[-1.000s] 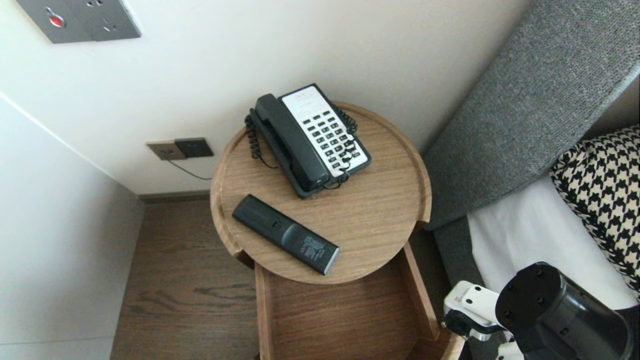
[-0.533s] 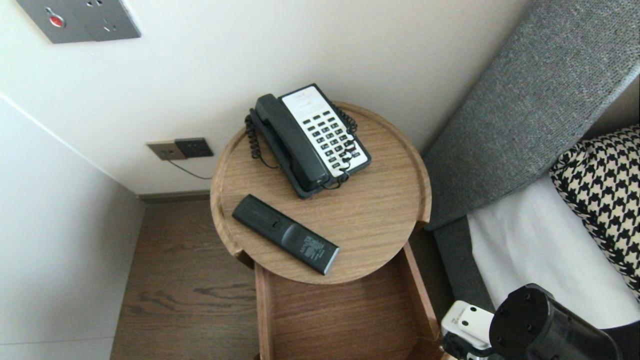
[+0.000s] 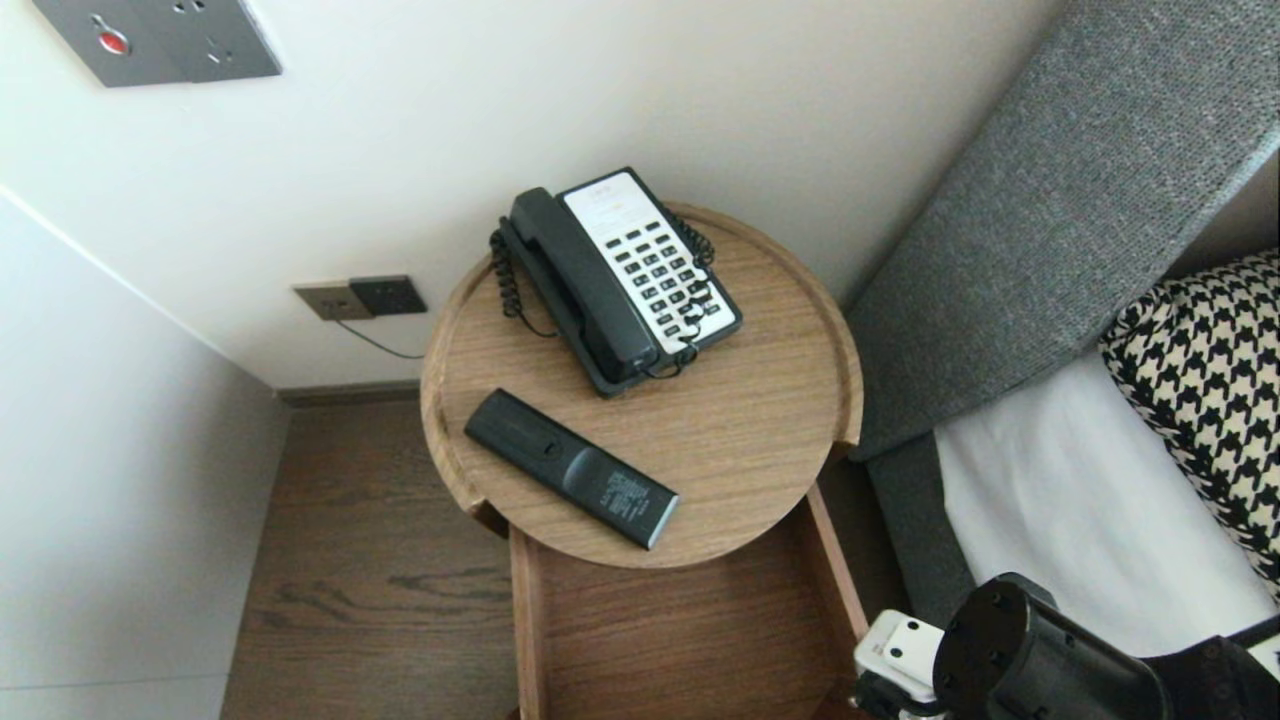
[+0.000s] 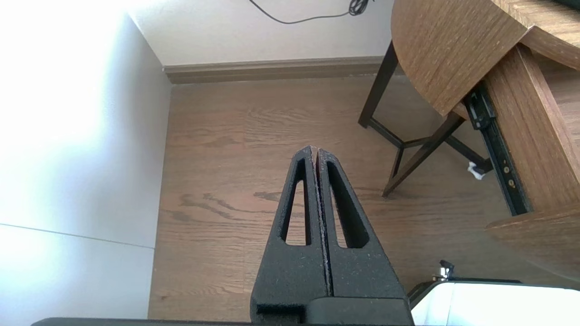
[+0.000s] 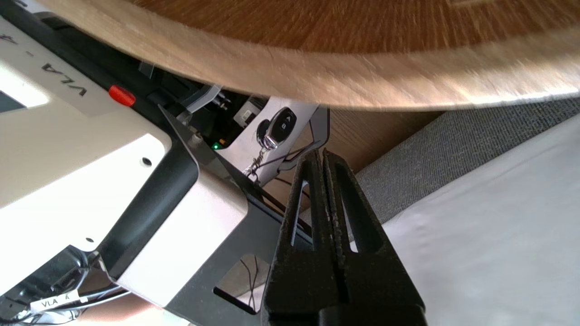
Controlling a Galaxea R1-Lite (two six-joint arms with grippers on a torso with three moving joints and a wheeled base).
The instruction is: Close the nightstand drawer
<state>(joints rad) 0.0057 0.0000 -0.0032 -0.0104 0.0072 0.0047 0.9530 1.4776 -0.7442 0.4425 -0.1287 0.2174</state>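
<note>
left gripper [image 4: 316, 151]: pinched closed, empty, over the floor [image 4: 235, 136]; only its wrist cam shows it. remote [image 3: 570, 468] and phone [image 3: 620, 280] sit untouched on the table [image 3: 760, 440], drawer [image 3: 680, 620] pulled out below. Looks like nothing is picked up yet. right gripper [image 5: 322, 154]: closed, empty, near the drawer front by the bed [image 3: 1080, 500]; head view catches only its arm.

Wht wall [image 3: 600, 100], wood flr [image 3: 370, 560]

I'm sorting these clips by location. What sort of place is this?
Probably a hotel bedroom: a corded phone and a remote lie on a round bedside table, beside a bed with a grey padded headboard and a houndstooth pillow.
</note>
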